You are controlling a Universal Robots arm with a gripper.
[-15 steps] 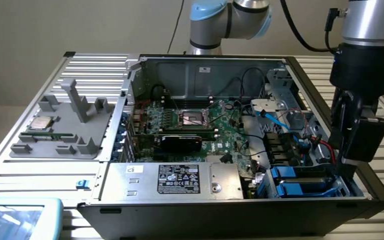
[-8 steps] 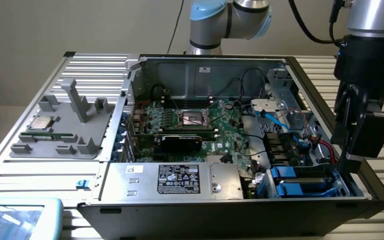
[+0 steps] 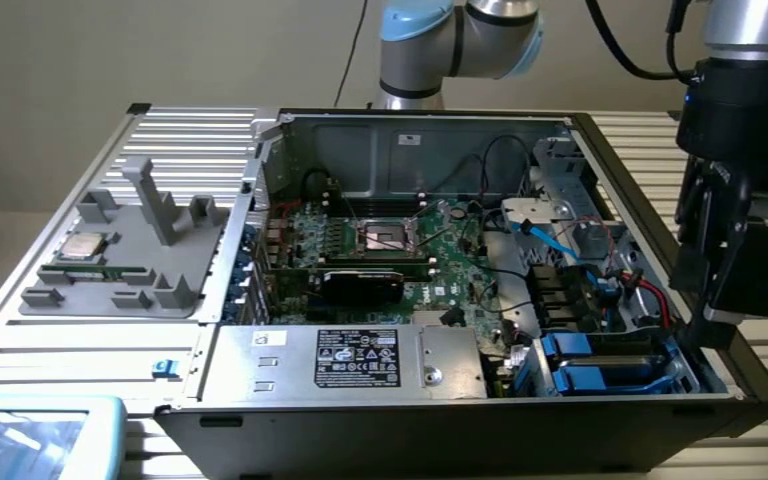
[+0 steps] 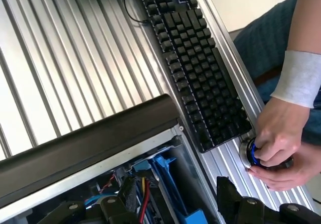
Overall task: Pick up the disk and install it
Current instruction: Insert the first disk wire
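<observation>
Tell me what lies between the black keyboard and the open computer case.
Just bare ribbed table separates the keyboard and case, seen in the wrist view.

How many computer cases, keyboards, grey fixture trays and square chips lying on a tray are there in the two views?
Computer case: 1
Keyboard: 1
Grey fixture tray: 1
Square chip on the tray: 1
Total: 4

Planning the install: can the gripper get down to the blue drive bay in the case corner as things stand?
Probably yes. The open gripper hangs over the blue drive bay, and the case is uncovered there; red cables lie close.
</observation>
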